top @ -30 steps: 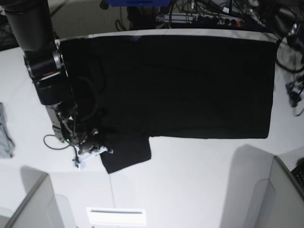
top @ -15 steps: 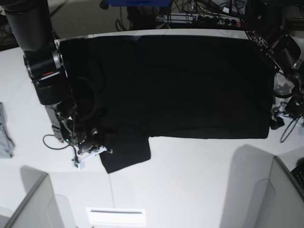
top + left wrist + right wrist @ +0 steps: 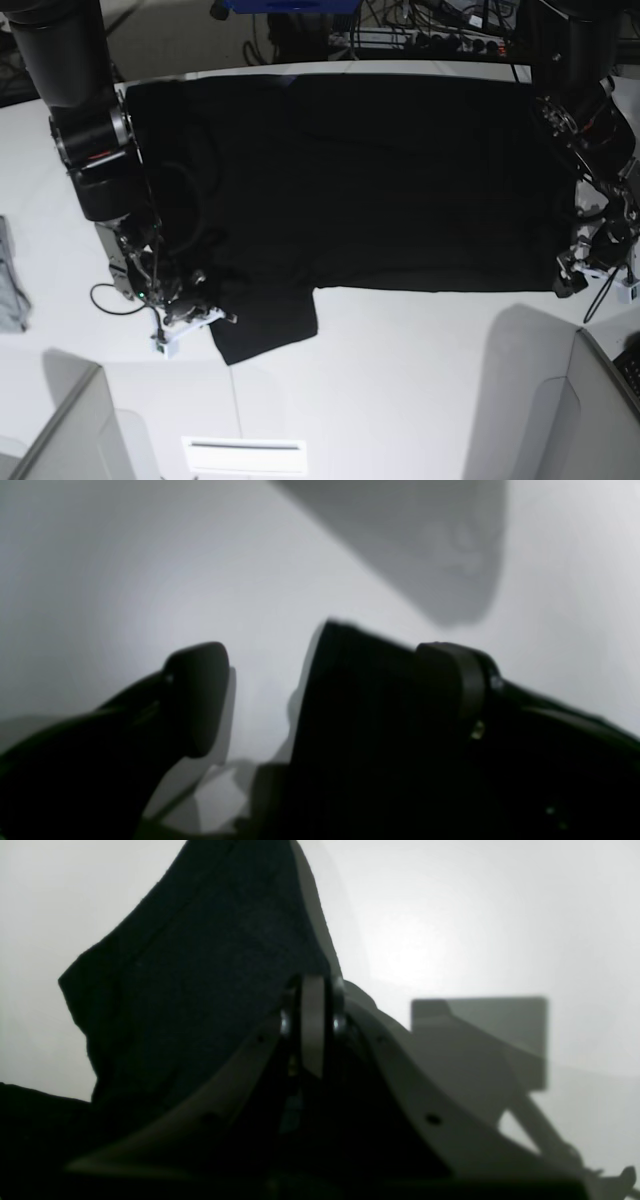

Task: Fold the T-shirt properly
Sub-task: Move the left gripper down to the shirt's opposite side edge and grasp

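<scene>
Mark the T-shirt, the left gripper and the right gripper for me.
T-shirt (image 3: 380,180): base view, middle of the spread body.
Left gripper (image 3: 320,690): left wrist view, gap between the open fingertips, at the shirt's corner.
Right gripper (image 3: 312,990): right wrist view, the closed fingertips at the sleeve.

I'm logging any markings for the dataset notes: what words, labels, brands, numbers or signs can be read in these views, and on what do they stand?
None can be read in any view.
T-shirt: plain black, no print or readable label showing.
Table: bare white, unmarked.
White strip at the table's near edge: a dark line only, no legible text.
</scene>
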Tool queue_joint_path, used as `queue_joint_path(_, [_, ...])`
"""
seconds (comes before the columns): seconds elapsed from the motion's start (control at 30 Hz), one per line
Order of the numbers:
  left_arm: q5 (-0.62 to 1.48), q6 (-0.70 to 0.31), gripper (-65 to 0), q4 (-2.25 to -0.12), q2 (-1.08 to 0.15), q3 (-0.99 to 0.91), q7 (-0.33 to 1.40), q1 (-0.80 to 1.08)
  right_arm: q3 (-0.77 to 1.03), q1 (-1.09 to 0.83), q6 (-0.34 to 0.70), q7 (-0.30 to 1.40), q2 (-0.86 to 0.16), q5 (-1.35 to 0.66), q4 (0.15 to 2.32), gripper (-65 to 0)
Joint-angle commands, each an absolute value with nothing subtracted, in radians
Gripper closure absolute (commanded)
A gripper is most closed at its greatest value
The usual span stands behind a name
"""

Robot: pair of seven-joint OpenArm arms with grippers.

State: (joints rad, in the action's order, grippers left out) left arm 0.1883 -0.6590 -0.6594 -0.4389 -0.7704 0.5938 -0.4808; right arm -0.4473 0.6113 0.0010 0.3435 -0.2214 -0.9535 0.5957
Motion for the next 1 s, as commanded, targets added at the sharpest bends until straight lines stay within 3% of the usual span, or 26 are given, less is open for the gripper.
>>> queue_joint_path(0.0, [0.202, -0.665, -55.6, -0.665, -0.461, -0.759, 0.578, -0.509, -0.447, 0.636, -0.002, 0.354, -0.231, -0.949, 0.605, 0.0])
queue_joint_path(0.1, [0.202, -0.661, -55.6, -0.664, -0.461, -0.668, 0.559, -0.522, -0.447, 0.636, -0.002, 0.354, -0.231, -0.949, 0.605, 0.0])
queue_joint_path(0.27, [0.211, -0.567, -55.6, -0.661, -0.461, -0.596, 0.504, -0.522, -0.447, 0.636, -0.002, 0.354, -0.231, -0.949, 0.605, 0.0])
queue_joint_path(0.6, [0.200, -0.564, -55.5, -0.440, -0.464, -0.593, 0.452, -0.631, -0.447, 0.636, -0.002, 0.354, -0.232, -0.949, 0.605, 0.0])
queue_joint_path(0.9, [0.200, -0.561, -55.1, -0.418, -0.460, -0.591, 0.444, -0.627, -0.447, 0.634, -0.002, 0.354, -0.246, -0.949, 0.605, 0.0])
queue_joint_path(0.97, [0.200, -0.561, -51.5, -0.418, -0.460, -0.591, 0.444, -0.621, -0.447, 0.634, -0.002, 0.354, -0.249, -0.949, 0.605, 0.0])
